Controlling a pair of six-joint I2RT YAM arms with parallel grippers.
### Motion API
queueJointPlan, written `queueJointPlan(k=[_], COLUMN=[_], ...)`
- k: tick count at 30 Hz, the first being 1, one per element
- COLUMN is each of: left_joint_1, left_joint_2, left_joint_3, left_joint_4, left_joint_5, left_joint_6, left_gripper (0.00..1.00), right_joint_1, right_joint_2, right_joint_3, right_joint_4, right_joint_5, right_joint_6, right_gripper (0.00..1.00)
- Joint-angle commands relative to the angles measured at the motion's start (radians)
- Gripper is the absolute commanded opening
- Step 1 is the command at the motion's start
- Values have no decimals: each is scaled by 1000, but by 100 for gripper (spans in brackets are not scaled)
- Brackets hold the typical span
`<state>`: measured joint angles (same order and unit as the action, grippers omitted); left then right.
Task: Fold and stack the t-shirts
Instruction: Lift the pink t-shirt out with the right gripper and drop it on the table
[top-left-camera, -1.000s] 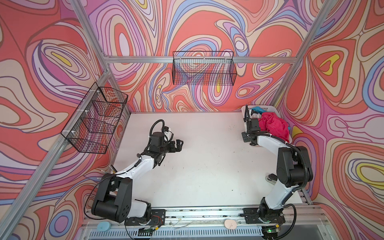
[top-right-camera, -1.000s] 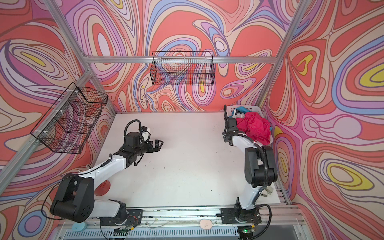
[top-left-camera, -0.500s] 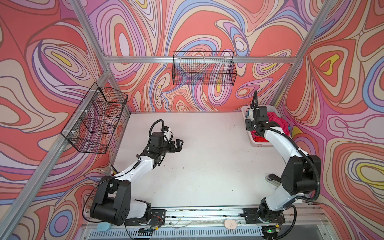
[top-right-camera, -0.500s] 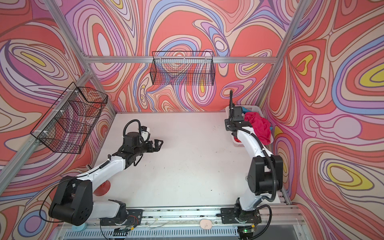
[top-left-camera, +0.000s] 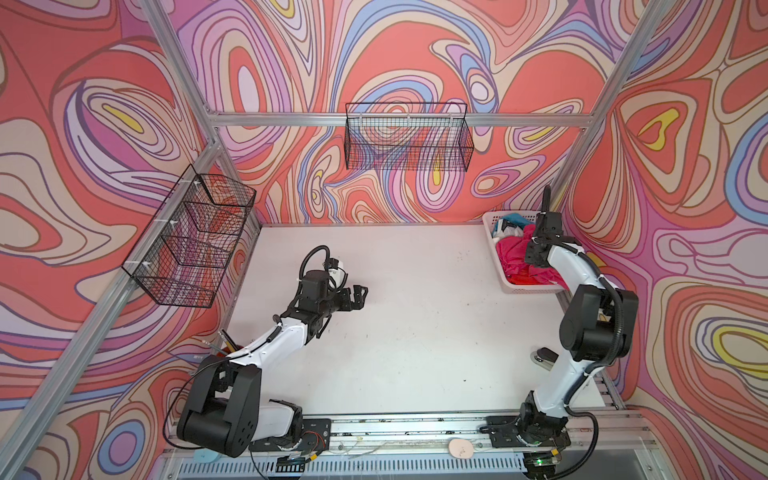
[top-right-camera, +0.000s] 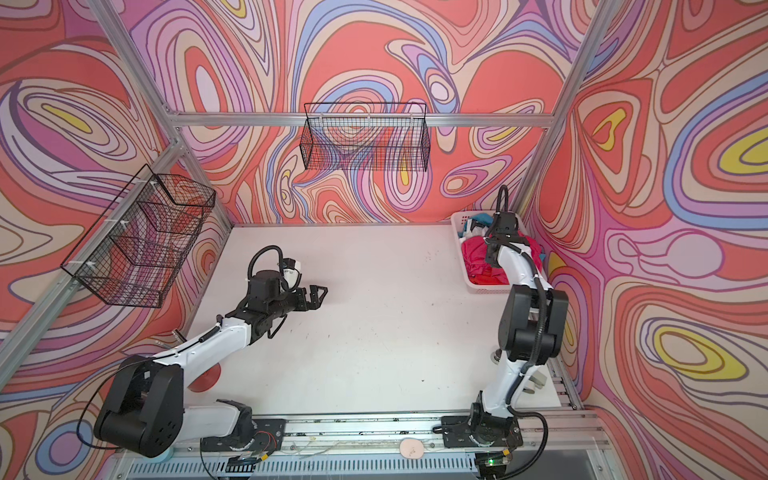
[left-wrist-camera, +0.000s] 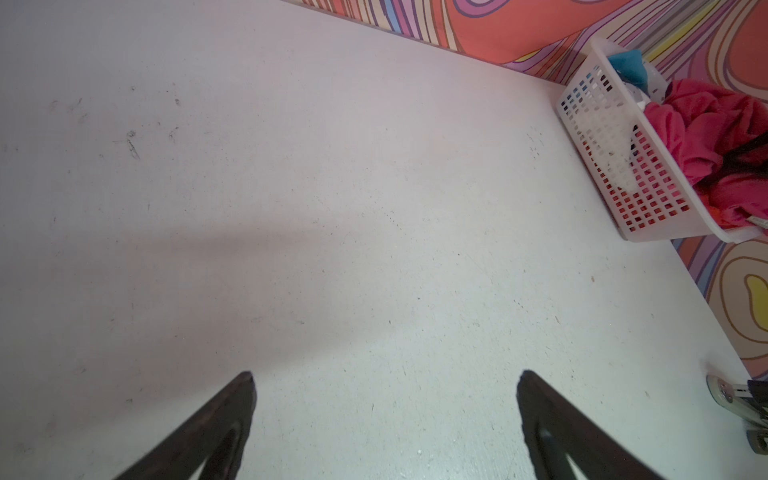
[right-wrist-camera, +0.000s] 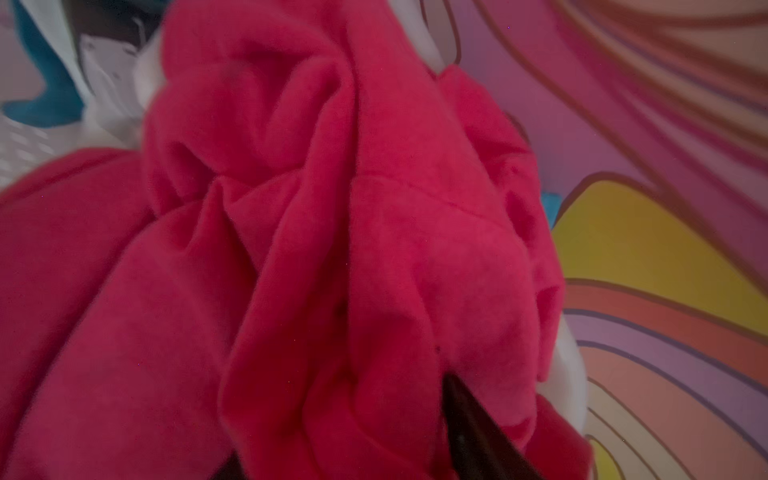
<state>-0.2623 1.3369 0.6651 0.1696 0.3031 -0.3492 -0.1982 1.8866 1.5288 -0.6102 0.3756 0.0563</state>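
L gripper (left-wrist-camera: 386, 374) spread, empty, over table (left-wrist-camera: 332, 208), prob. to receive. R gripper (right-wrist-camera: 340, 415) sunk in magenta t-shirt (right-wrist-camera: 291, 208) in basket (left-wrist-camera: 602, 124); pinch: cannot tell.

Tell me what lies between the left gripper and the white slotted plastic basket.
Only bare white tabletop separates the left gripper from the white slotted plastic basket; both top views and left wrist view show it.

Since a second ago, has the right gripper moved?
Yes. The right gripper shifted rightward, from the left rim of the basket to over the pink shirt inside.
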Motion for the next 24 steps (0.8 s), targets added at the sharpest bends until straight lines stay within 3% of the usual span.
queueJointPlan(k=[1,5,13,24], left_joint_1=[-5,-5,-5,-17], left_joint_2=[1,-5,5,-14], left_joint_3=[-8,-2,43,62], left_joint_4=[29,27,13,4], left_joint_5=[2,-2,11,-2], left_joint_6=[-4,0,8,-8], left_gripper=[100,100,100,100], right_joint_1=[5,10,59,282], right_joint_2=[-72,-239,-420,-387], right_joint_3=[-1,-46,123,572], right_joint_4=[27,94,-9,-71], right_joint_5=[-64,-149,-355,-626], right_joint_6=[62,86,62,16], right_gripper=[0,0,0,0])
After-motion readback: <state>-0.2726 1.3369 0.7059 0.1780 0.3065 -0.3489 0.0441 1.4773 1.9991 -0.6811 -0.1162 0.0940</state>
